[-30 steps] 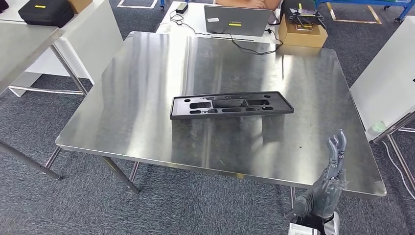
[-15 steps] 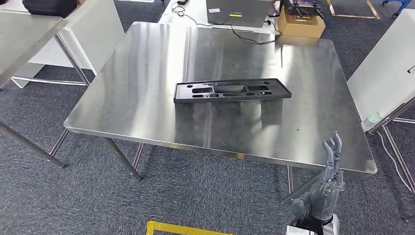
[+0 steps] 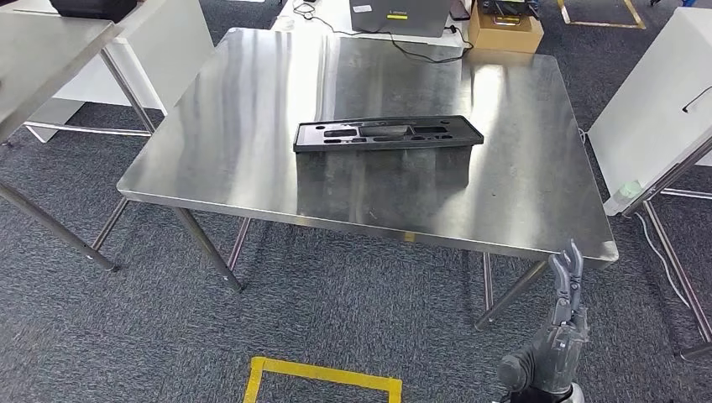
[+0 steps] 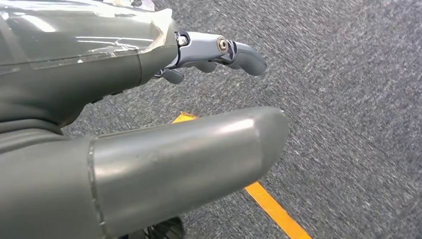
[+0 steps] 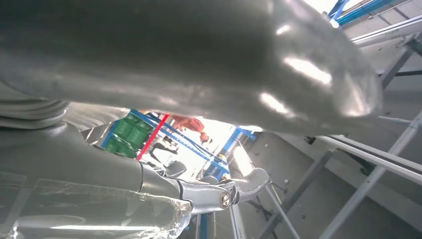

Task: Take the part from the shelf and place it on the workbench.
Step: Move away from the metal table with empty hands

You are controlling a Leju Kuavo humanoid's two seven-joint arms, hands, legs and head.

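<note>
Centrally in the head view's upper half, the long black moulded plastic part with rectangular cut-outs (image 3: 387, 133) lies flat on the square brushed-steel workbench (image 3: 252, 159), well apart from both hands. At the lower right of that frame the right hand (image 3: 561, 332) rises over grey carpet (image 3: 336, 319), just off the workbench's near right corner; its dark fingers (image 3: 571, 273) point upward, extended and close together, holding nothing. A yellow tape outline (image 3: 323, 375) marks the floor at the bottom centre, and a brown cardboard box (image 3: 504, 29) sits on a white table at the top edge.

The left wrist view adds the left hand (image 4: 149, 109), hanging over the same carpet: its thick grey thumb (image 4: 189, 159) and a bent dark finger (image 4: 234, 50) stand apart with nothing between them, a yellow tape strip (image 4: 271, 206) beneath. From the right wrist view, looking upward, come the thumb (image 5: 199, 59), one fingertip (image 5: 249, 181), steel table legs (image 5: 358, 194) and blue racking (image 5: 149, 127) behind, which the head view lacks.
</note>
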